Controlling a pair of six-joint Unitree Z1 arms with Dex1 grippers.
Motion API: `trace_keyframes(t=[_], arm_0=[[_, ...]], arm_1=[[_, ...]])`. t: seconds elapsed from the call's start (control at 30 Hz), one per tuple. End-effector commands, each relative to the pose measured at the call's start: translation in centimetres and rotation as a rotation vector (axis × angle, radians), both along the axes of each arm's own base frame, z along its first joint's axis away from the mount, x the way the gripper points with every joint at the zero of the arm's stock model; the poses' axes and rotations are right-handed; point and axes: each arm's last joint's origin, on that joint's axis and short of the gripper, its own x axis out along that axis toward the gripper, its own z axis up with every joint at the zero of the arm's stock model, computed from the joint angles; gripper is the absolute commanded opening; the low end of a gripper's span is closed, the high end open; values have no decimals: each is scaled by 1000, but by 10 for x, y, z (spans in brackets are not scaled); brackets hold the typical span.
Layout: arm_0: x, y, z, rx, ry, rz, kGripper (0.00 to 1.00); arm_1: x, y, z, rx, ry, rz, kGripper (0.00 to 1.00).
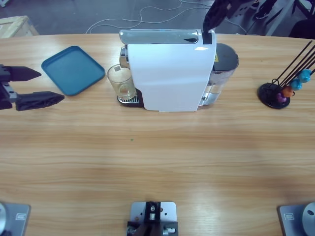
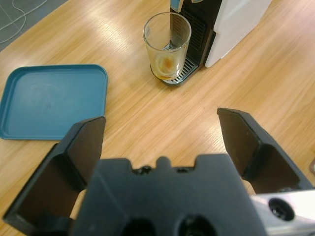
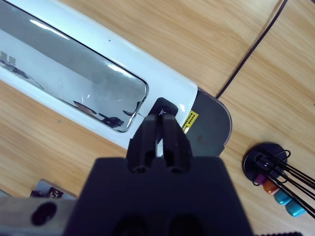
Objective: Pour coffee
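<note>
The coffee [image 2: 166,63] in the glass tumbler [image 2: 167,46] sits ahead of the left gripper [image 2: 167,140], fingers spread wide, empty; the right gripper [image 3: 161,129], fingers closed together, rests on the coffee machine [image 1: 170,69].

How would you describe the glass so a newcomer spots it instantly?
Find the white coffee machine mid-table. At its spout end, facing the blue tray, a clear tumbler stands on the drip grille. It is the only glass thing there, with a thin tan layer of coffee at its bottom.

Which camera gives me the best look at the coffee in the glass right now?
The left wrist view: it looks into the glass, showing the coffee as a thin tan layer at the bottom. The high view shows the glass small beside the machine; the right wrist view misses it.
</note>
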Motion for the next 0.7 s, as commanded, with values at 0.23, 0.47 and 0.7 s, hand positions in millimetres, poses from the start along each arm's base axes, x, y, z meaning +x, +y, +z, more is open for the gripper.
trace_keyframes(t=[0.23,0.47,0.7], arm_0=[[-2,0,-14,36,26,-6,982],[-4,1,-12,27,16,-7,982],[-7,2,-8,12,2,-8,982]], arm_1=[[10,16,-59,-100,154,32,0],[-36,-19,69,103,-154,25,294],[-51,-25,54,60,-72,-7,1000]])
